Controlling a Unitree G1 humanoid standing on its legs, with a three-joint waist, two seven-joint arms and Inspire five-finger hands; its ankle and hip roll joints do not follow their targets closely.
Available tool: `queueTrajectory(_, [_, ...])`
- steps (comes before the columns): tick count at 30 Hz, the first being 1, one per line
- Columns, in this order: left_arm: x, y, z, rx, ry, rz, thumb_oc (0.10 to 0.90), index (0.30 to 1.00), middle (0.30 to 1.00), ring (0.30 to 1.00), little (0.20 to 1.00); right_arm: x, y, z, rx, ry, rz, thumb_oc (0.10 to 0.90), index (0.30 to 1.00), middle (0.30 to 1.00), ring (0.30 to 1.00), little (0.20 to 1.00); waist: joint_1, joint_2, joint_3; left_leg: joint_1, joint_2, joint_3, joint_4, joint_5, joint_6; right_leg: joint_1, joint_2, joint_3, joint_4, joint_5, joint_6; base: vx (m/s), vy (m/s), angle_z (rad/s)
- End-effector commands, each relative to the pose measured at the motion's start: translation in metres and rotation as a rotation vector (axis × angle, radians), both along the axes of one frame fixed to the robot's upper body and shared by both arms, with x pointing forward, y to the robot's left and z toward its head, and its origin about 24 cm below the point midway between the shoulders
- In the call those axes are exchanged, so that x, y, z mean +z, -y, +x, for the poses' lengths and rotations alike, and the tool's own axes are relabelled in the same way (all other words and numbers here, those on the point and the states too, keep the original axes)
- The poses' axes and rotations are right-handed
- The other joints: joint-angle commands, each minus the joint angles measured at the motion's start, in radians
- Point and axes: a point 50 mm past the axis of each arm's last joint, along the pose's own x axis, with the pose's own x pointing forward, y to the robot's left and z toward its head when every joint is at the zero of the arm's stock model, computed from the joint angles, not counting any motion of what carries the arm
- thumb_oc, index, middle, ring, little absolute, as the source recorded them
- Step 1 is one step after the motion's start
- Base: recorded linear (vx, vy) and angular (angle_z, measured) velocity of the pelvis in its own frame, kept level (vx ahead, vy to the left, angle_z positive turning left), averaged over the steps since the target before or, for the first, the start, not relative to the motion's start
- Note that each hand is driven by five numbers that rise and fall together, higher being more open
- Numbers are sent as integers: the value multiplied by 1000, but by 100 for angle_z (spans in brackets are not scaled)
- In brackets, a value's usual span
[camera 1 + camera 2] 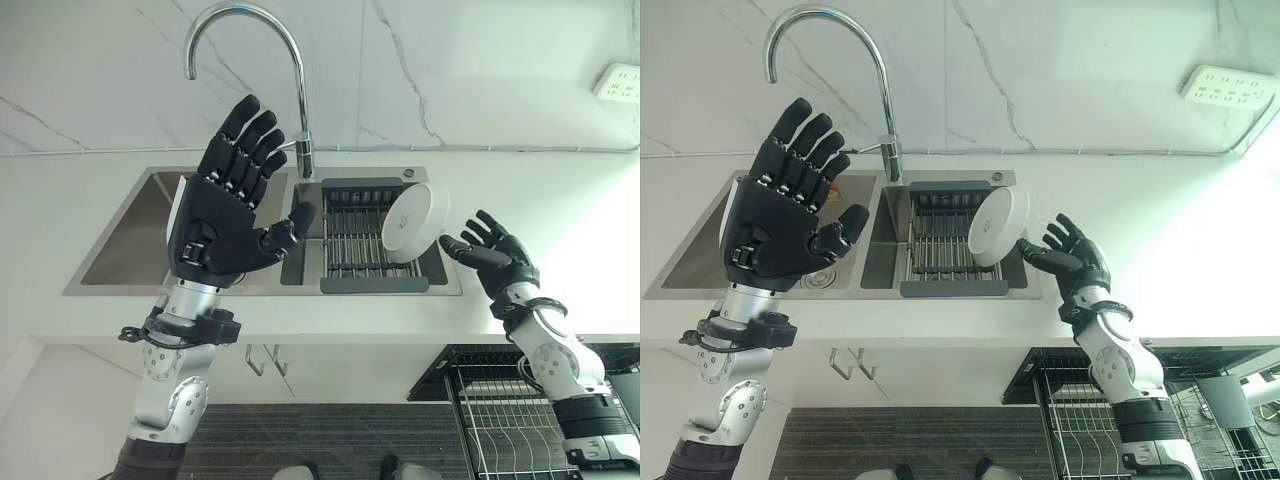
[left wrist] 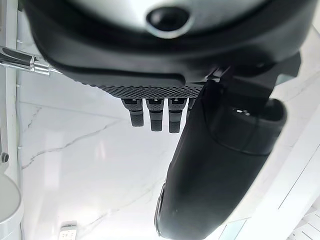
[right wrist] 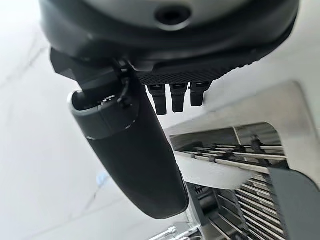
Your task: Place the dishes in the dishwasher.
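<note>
Nearest the camera, below the counter edge at the robot's right, the dishwasher rack point(image 1: 510, 420) is pulled out with its wire tines showing — the place the dishes are meant to end up, and nothing can be seen in the part of it that shows. Above it the right hand point(image 1: 495, 255) reaches up over the countertop point(image 1: 560, 230) toward the sink, palm turned to the left and fingers spread apart and only slightly bent; it closes on nothing. Just beyond its fingertips a white plate point(image 1: 413, 222) stands on edge, tilted, in the drying rack point(image 1: 355, 240) that sits across the right basin of the steel sink point(image 1: 130, 250). From the head views the thumb looks very close to the plate's rim, but whether it touches cannot be told; the right wrist view shows the plate's white edge lying past the thumb and fingers, not between them, so my reading is that this is the approach to a grasp, not yet a hold. The open, sideways palm suits taking an upright plate by its rim. The left hand point(image 1: 228, 205) is raised in front of the left basin, fingers straight and fanned, thumb out, holding nothing — probably kept high to stay clear of the work. Behind both, the curved chrome faucet point(image 1: 290, 70) rises from the back of the sink against the marbled wall point(image 1: 480, 70), where a white socket strip point(image 1: 618, 82) is mounted at the far right.
</note>
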Motion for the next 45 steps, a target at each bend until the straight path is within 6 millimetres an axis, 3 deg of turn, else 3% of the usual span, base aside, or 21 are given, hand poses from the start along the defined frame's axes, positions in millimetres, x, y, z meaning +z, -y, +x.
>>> queueTrajectory(1, [34,9,3,-46,168,25,800,900,900,900,900,56,1,20,10,238,39,800,900,900,900,900,14,-36,-83,22,-11,6,53,-146,3,57,-23,-22,23,-114,55,0,0,0])
queueTrajectory(9, [34,10,4,-46,163,22,800,900,900,900,900,63,-1,26,38,239,41,800,900,900,900,900,21,-41,-87,20,-9,3,53,-141,-1,58,-23,-29,23,-117,54,0,0,0])
queueTrajectory(28, [36,10,8,-57,155,11,800,900,900,900,900,52,2,37,60,147,50,800,900,900,900,900,35,-39,-90,17,0,-1,53,-132,-11,66,-24,-42,23,-123,51,0,0,0])
queueTrajectory(45, [36,11,8,-61,143,20,800,900,900,900,900,54,3,44,81,109,18,800,900,900,900,900,52,-38,-89,13,-2,-11,53,-125,-14,71,-31,-56,23,-124,51,-1,0,2])
